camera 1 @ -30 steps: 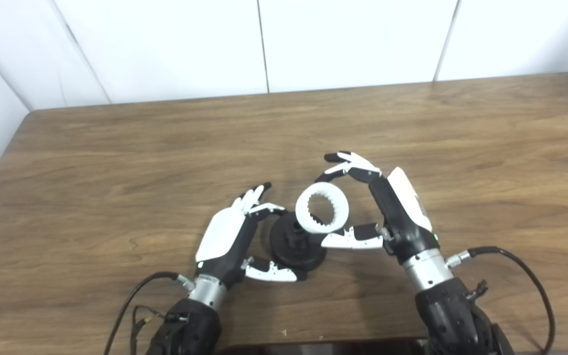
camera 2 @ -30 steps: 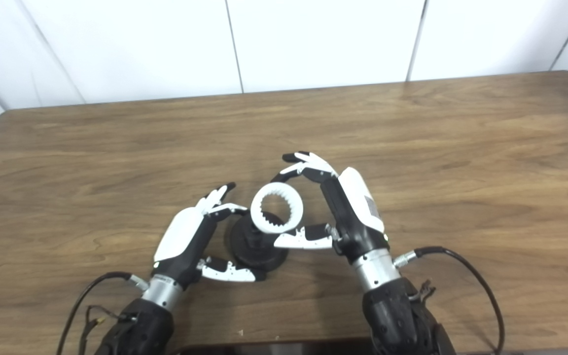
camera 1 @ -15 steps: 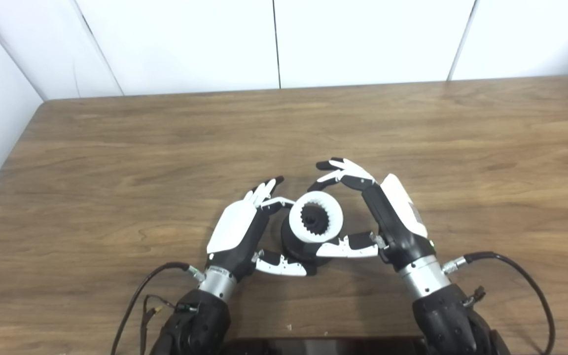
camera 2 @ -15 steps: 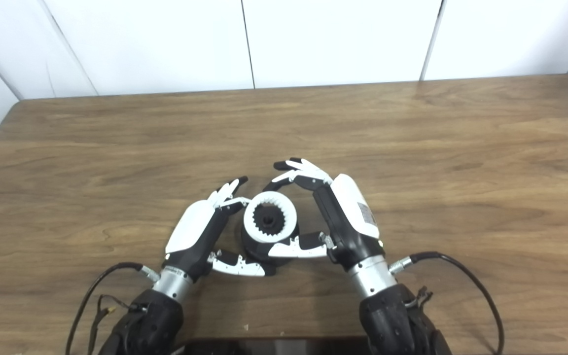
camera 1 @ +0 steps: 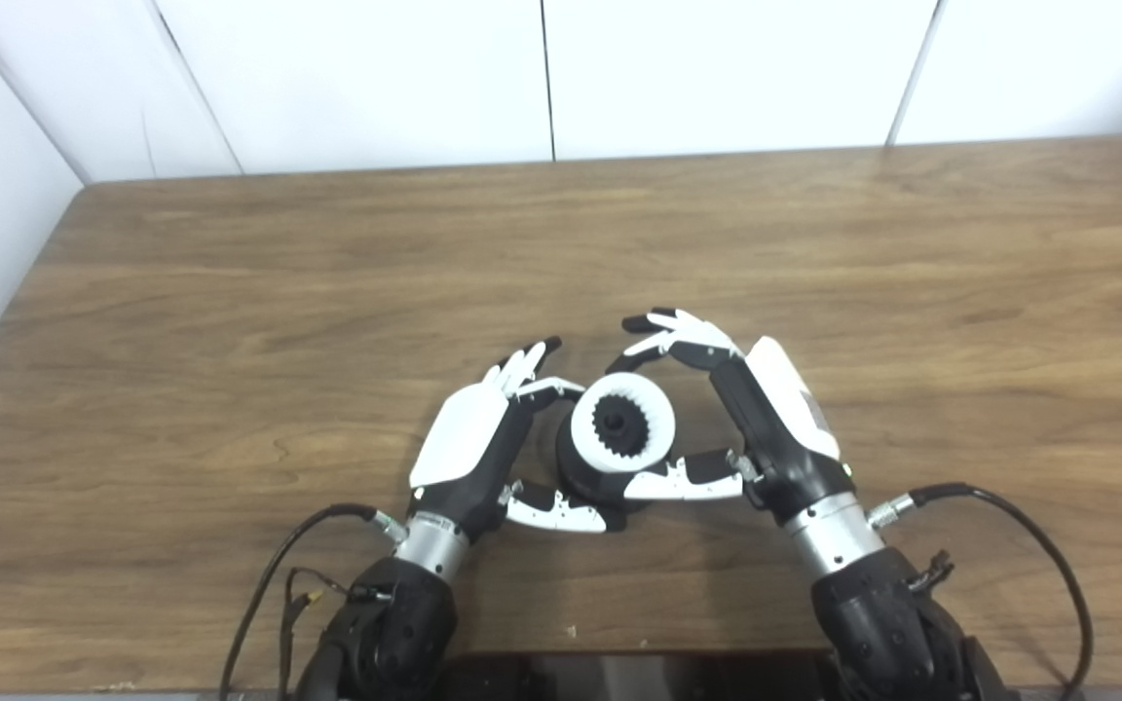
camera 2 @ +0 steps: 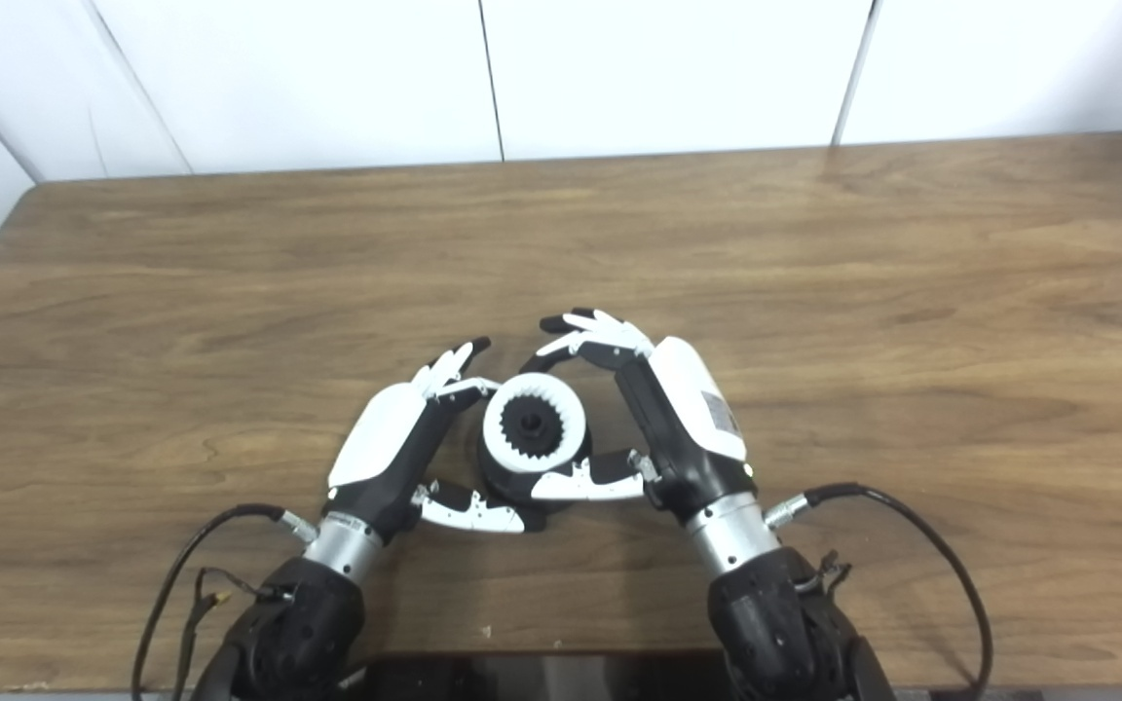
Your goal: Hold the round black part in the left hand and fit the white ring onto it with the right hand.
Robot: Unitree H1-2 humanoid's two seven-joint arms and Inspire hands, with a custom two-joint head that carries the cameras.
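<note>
Right robot hand (camera 1: pixel 717 414) pinches the white ring (camera 1: pixel 622 435), now lowered around the black part (camera 1: pixel 588 477), which the left robot hand (camera 1: pixel 493 448) keeps clasping at lower centre.

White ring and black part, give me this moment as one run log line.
left hand: shut on black part | right hand: shut on white ring | ring: over the part's toothed hub, seating unconfirmed | part: on table

Two robotic hands, the left hand (camera 1: pixel 468 443) and right hand (camera 1: pixel 766 414), show glossy white back shells over black frames, with white-and-black segmented fingers (camera 1: pixel 678 336). Silver metal wrist cuffs (camera 1: pixel 829 534) join matte black forearms (camera 1: pixel 878 623), trailed by looping black cables (camera 1: pixel 1048 555).
</note>
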